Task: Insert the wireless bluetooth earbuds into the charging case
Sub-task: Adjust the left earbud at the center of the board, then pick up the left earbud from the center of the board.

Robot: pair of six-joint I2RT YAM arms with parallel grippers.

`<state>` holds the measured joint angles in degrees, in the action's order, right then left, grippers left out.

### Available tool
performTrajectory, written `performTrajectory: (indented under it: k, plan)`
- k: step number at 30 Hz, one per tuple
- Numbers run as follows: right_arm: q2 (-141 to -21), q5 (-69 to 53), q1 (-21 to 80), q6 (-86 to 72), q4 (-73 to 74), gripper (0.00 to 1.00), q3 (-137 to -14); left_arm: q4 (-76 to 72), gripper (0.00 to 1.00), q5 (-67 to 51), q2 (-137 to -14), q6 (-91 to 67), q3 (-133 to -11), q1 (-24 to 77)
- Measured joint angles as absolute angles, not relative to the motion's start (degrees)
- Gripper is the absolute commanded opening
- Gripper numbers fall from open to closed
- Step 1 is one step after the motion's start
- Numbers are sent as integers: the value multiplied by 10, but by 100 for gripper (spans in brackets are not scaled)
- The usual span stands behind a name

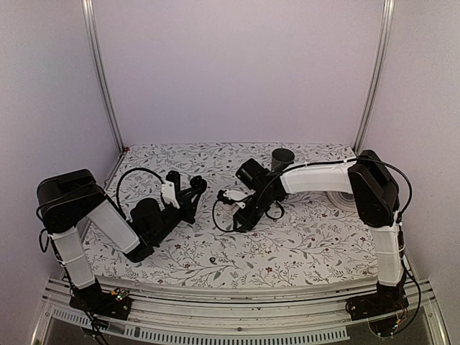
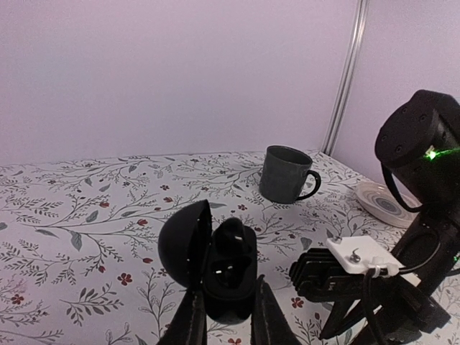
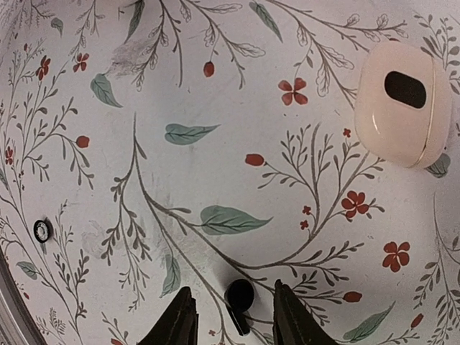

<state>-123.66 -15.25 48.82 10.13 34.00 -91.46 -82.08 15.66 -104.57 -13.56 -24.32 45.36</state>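
The black charging case (image 2: 230,277) stands open with its lid (image 2: 183,244) swung to the left, and my left gripper (image 2: 228,295) is shut on its base. One dark earbud (image 2: 233,236) seems to sit in the case's far slot; the near slot shows bare metal contacts. A second black earbud (image 3: 239,300) lies on the floral tablecloth, stem toward the camera. My right gripper (image 3: 233,289) hangs over it, open, a finger on each side with a gap to both. In the top view the two grippers (image 1: 195,188) (image 1: 241,214) face each other at mid-table.
A grey mug (image 2: 286,175) stands behind the case, at the back of the table (image 1: 282,157). A white round disc (image 2: 388,203) lies at the right. A white oval case with a dark spot (image 3: 405,100) lies on the cloth beyond the right gripper.
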Motion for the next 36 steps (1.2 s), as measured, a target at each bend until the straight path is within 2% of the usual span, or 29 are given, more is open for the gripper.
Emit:
performTrajectory:
  k: [22,36]
  plan:
    - [-1251,-102,507,160,341,32,-917,-811,0,155,-1044,-135,-245,453]
    - [-1251,-91,507,167,331,23,-908,-811,0,155,-1036,-136,-245,453]
